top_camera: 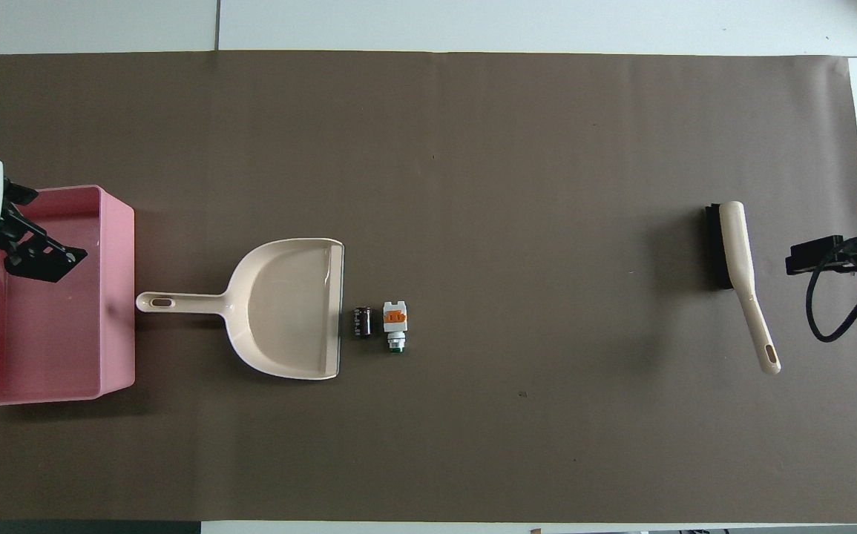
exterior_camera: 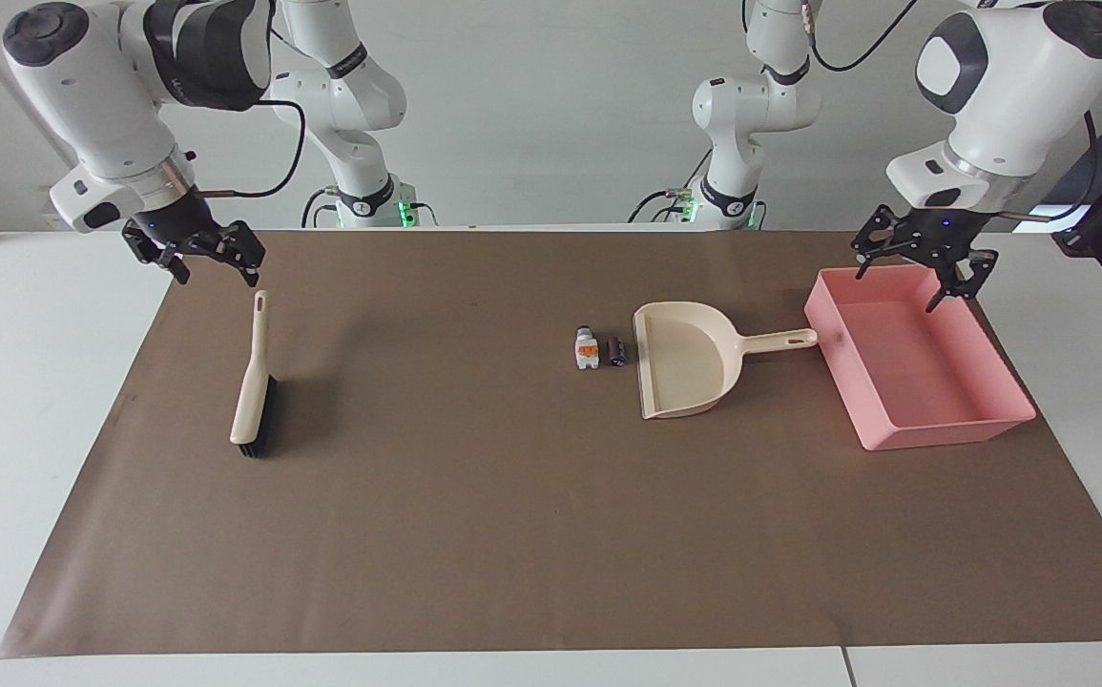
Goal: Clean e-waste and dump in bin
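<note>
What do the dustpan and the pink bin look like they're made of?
The dustpan looks like smooth beige moulded plastic: one piece with its handle, faint sheen. The bin looks like glossy pink plastic: thin, even walls and light reflections on its floor. Both are judged by look only.

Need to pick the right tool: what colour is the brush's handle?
Beige handle, with black bristles; clearest in the overhead view.
</note>
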Tool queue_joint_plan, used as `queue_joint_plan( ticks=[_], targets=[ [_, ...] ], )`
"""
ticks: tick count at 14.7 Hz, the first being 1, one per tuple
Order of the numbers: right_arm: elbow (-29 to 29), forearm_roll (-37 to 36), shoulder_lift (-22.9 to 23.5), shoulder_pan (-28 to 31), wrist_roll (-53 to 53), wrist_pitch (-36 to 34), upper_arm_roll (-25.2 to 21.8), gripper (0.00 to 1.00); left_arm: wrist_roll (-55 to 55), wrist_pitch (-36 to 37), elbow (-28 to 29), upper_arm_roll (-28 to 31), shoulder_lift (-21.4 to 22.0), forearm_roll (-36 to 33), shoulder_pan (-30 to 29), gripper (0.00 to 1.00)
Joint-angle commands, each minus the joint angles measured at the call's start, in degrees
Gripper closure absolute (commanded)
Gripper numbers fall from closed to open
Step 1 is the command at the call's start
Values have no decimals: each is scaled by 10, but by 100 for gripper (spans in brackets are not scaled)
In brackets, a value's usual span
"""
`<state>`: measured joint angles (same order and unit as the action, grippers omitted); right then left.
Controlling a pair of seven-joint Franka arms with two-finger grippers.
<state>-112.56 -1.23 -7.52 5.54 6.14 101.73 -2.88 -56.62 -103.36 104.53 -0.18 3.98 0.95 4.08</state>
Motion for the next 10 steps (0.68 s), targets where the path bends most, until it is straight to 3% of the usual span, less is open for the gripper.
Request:
queue_joint_plan(
  ticks=[1,3,10],
  targets=[
    [-95,4,-20,25,55,66,3,0,-175,-35,64,4,27,-9,18,0],
    [-156,4,-21,37,83,119,3,0,-183,-43,81,4,25,-11,20,0],
    [-254,31,-10,55,111,243,4,0,-166,-157,185,3,10,-46,65,0]
  ],
)
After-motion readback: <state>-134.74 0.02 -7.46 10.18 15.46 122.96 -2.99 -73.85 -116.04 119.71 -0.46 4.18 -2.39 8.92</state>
